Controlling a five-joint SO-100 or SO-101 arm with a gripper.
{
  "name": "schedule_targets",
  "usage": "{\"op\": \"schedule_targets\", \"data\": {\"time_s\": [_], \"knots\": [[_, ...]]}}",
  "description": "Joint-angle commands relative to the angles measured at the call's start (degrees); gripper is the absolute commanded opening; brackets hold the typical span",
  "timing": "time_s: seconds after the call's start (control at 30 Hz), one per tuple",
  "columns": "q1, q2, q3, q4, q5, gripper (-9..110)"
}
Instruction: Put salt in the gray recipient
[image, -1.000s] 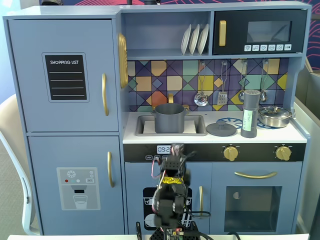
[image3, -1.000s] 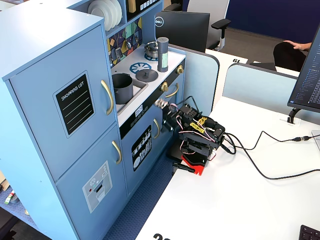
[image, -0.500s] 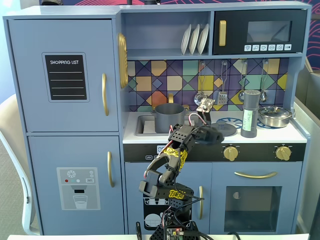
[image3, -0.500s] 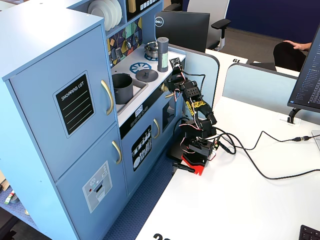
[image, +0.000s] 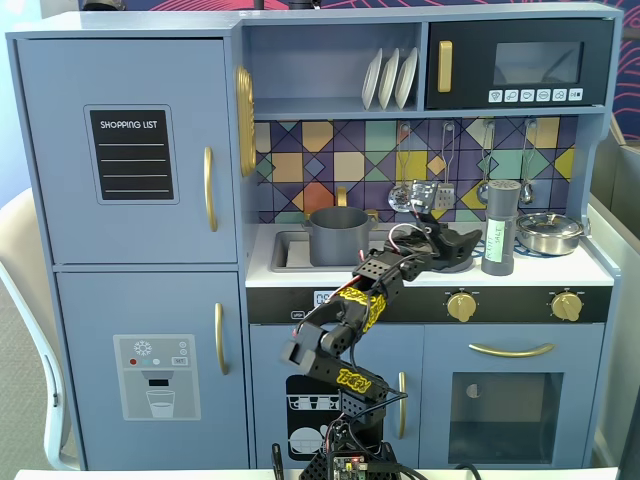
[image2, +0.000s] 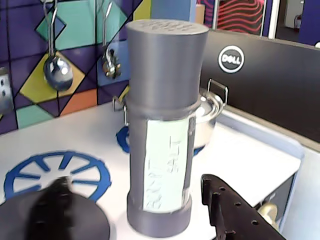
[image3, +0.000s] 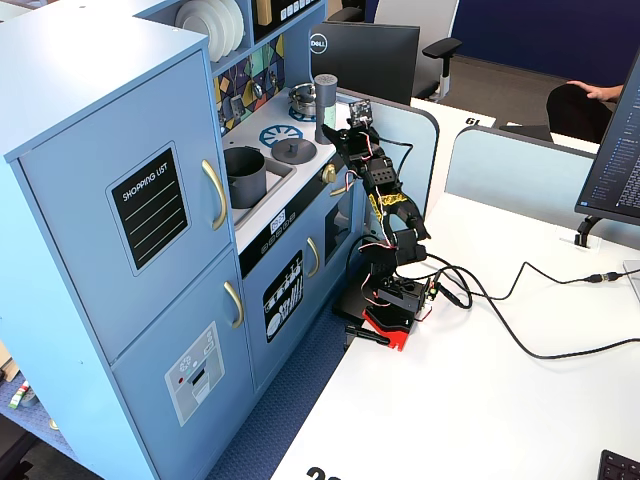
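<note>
Gray lid (image: 447, 262) sits between pot (image: 337, 236) and salt (image: 499, 228).

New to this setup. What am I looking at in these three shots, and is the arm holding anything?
It is one small robot arm bolted to a white desk, reaching up to a toy kitchen. Two cameras stand still: one faces the kitchen front, one looks down from the side. The third rides on the arm's wrist, so it sees what the gripper sees.

On the counter: the salt shaker, a tall gray cylinder with a pale green label, standing upright; a dark gray pot in the sink; a flat round lid; and a shiny steel pan behind the shaker.

The gripper holds nothing. Its jaws are open and stop short of the shaker, which fills the wrist view just ahead, with one black finger in the lower right.
</note>
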Motion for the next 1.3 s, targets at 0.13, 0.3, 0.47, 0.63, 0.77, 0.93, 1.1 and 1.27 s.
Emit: {"op": "schedule_targets", "data": {"time_s": [0.13, 0.3, 0.47, 0.63, 0.77, 0.93, 1.1, 1.27], "knots": [[2.02, -7.73, -3.52, -9.23, 1.49, 53], [2.81, -14.24, -6.86, -12.74, 0.7, 55], [2.55, -21.09, -11.78, -15.38, 0.0, 53], [1.76, -26.81, -16.08, -17.67, -0.44, 52], [1.23, -31.11, -19.34, -19.69, -0.26, 51], [0.79, -35.95, -23.47, -20.92, -0.44, 50], [0.35, -40.69, -27.95, -21.09, 0.35, 50], [0.09, -45.26, -32.34, -21.8, 0.26, 49]]}}
